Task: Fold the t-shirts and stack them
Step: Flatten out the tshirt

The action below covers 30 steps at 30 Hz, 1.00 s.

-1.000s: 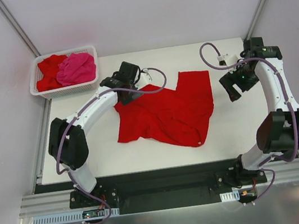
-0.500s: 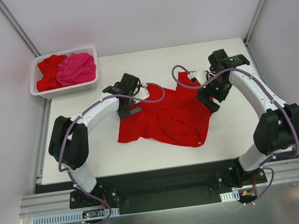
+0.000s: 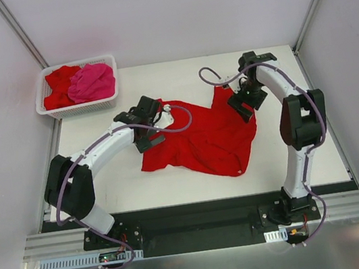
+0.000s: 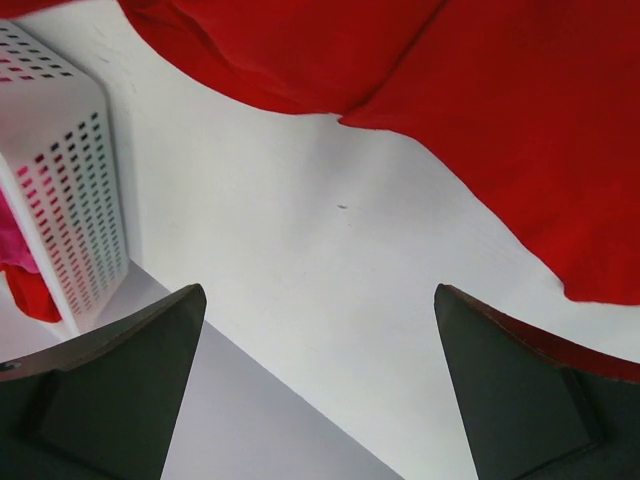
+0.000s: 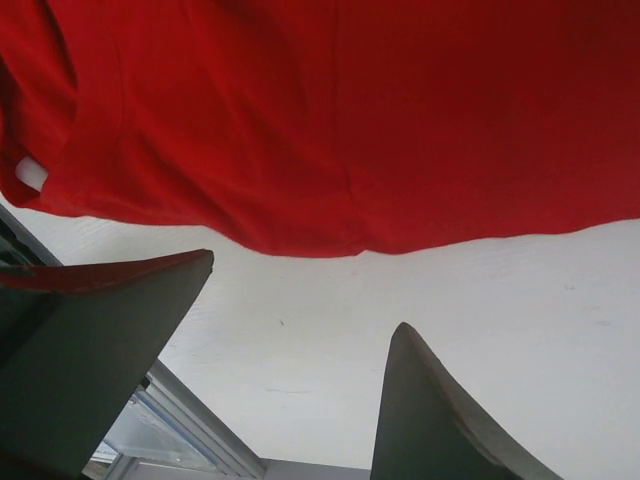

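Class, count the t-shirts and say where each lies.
3: a red t-shirt spread on the table; a second red t-shirt and a pink t-shirt in the basket, far left. Others may hide beneath.

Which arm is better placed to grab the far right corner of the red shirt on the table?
Right. The right tool hangs over that part of the red shirt; the left tool is at the opposite edge.

The spread t-shirt [image 3: 200, 138] is seen in plain bright red, unprinted, against a white tabletop [image 3: 126, 184]. A white basket [image 3: 79, 110], patterned with rows of small slots, is filled with a red t-shirt [image 3: 59, 85] and a hot pink t-shirt [image 3: 92, 82]. The left tool [image 4: 320, 290] and right tool [image 5: 305, 290] are shown in dark grey, possibly black.
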Available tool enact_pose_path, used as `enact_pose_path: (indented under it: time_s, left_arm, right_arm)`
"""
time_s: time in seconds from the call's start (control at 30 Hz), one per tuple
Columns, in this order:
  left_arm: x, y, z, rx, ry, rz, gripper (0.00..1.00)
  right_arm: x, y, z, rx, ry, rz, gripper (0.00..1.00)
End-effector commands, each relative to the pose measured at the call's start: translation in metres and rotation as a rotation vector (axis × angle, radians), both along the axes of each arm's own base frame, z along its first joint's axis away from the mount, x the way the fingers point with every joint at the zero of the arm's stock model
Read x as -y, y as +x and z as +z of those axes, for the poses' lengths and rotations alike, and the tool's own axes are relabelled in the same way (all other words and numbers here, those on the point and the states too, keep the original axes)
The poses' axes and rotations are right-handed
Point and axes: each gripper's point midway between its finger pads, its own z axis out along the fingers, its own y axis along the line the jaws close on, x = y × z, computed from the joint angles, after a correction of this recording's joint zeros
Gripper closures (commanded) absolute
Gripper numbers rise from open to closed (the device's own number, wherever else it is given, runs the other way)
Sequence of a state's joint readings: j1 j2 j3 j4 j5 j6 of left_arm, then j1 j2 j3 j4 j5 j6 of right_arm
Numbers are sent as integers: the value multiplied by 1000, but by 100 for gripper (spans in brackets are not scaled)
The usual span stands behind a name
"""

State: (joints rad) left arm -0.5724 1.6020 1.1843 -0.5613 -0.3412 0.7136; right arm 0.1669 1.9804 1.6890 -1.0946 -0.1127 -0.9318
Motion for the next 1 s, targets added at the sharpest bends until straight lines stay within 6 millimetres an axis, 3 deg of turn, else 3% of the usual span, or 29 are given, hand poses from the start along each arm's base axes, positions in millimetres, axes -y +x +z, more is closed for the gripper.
enact_pose_path:
  time_s: [0.0, 0.2, 0.33, 0.57, 0.77, 0.97]
  left_arm:
    - [17, -36, -1, -97, -81, -47, 1]
    - [72, -75, 2, -276, -258, -191, 1]
    - [95, -91, 9, -366, -341, -226, 1]
    - [107, -102, -24, -516, -351, -231, 3]
    - [110, -99, -48, -607, -361, -182, 6]
    - [101, -91, -64, -635, -353, -121, 14]
  right_arm:
    - [-6, 12, 8, -47, 16, 5, 19]
    - [-18, 0, 4, -163, 69, 20, 19]
    - [-19, -13, -4, -228, 70, 37, 20]
    - [-13, -30, -9, -296, 36, 48, 20]
    - [1, -12, -11, -171, -49, 21, 21]
    - [-1, 26, -9, 92, -41, 10, 22]
